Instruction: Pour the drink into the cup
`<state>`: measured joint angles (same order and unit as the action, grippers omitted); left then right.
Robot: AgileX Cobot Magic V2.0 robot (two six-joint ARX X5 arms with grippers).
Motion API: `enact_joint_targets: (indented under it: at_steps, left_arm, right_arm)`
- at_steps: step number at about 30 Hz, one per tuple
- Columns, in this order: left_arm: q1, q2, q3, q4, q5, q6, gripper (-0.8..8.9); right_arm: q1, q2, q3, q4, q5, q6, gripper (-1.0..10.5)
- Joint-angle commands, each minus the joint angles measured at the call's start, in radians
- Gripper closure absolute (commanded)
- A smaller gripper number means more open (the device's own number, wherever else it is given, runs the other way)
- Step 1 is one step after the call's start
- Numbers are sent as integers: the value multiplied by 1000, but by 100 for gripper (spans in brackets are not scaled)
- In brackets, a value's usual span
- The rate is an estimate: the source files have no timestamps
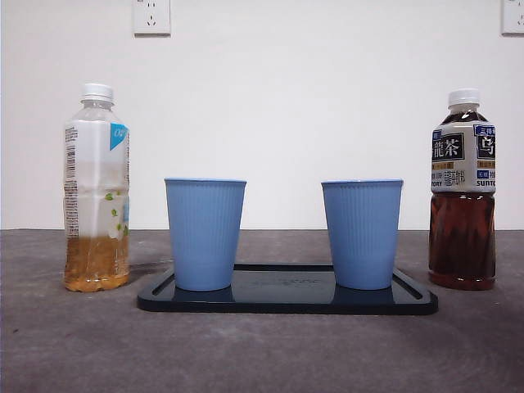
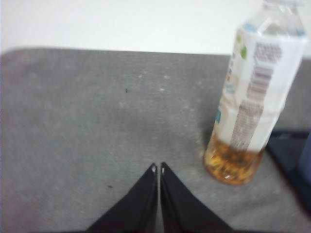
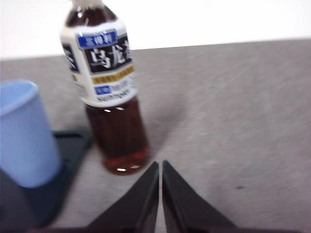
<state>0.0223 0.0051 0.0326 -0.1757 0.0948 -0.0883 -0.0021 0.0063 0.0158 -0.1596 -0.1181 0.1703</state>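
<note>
Two blue ribbed cups, one on the left [image 1: 205, 233] and one on the right [image 1: 362, 233], stand upright on a black tray [image 1: 286, 299]. A pale tea bottle [image 1: 97, 190] with a white label and cap stands left of the tray, about a quarter full. A dark oolong tea bottle [image 1: 463, 192] stands right of it, nearly full. My left gripper [image 2: 159, 168] is shut and empty, short of the pale bottle [image 2: 252, 97]. My right gripper [image 3: 160, 165] is shut and empty, just short of the dark bottle [image 3: 109, 92], with the right cup [image 3: 24, 133] beside it. Neither gripper shows in the front view.
The grey table [image 1: 262, 352] runs to a white wall with two power sockets [image 1: 151, 16] high up. The tray's corner [image 2: 286, 145] shows in the left wrist view.
</note>
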Motion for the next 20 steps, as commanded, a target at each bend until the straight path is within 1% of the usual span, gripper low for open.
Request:
enact_joint_targets:
  at_steps: [1, 4, 6, 8, 10, 15, 18, 20]
  left_arm:
    - [2, -2, -21, -6, -1, -204, 806]
    - [2, -2, -14, -4, 0, -302, 806]
    - [2, -2, 2, -4, 13, -351, 806]
    - [2, -2, 30, -5, 37, -372, 805]
    - [2, -2, 66, -11, 60, -375, 804]
    - [2, 12, 188, -42, 61, -396, 803]
    - [2, 47, 272, -68, 61, -394, 803]
    - [2, 84, 335, -111, 62, -372, 803]
  right_arm:
    - [-2, -3, -2, 5, -19, 114, 940]
    - [-2, -3, -1, 3, -17, 120, 940]
    - [-2, -3, 9, 2, -31, 163, 940]
    - [-2, -3, 34, 3, -47, 193, 940]
    - [-2, -3, 67, 3, -47, 198, 940]
    - [-2, -1, 193, -2, -31, 197, 940]
    - [-2, 21, 268, -16, -31, 196, 940]
    - [-2, 47, 327, -50, -32, 187, 940]
